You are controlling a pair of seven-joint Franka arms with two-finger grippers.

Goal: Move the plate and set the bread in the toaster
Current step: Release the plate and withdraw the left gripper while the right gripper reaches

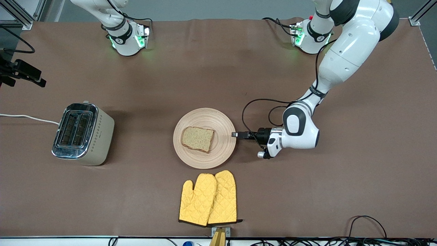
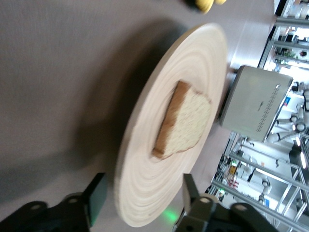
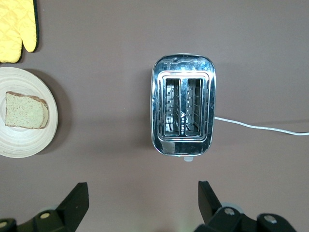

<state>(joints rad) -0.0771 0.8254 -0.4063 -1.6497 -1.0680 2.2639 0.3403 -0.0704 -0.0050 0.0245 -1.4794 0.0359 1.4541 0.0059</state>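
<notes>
1. The left gripper (image 1: 235,134) is low at the rim of the plate (image 1: 222,150), on the side toward the left arm's end of the surface. In the left wrist view its fingers (image 2: 96,195) stand apart, one on each side of the rim, and they do not seem to press it; I judge the gripper open around the edge.
2. The bread (image 1: 198,138) lies flat on the plate, a little away from the centre. It is not yet in the toaster (image 1: 83,134), whose two slots look empty in the right wrist view.
3. The right gripper (image 3: 140,203) hangs over the toaster with its fingers wide open and holds nothing; this arm is moving.
4. My judgement: whether the plate is already in its final place I cannot tell, and the bread step is not begun.
5. The surface (image 1: 341,188) between plate and toaster is bare, so there is free room there. The yellow oven mitts (image 1: 209,200) lie near the plate, nearer to the front camera, so a push in that direction has little room. The white cord (image 1: 27,118) leaves the toaster toward the right arm's end.
</notes>
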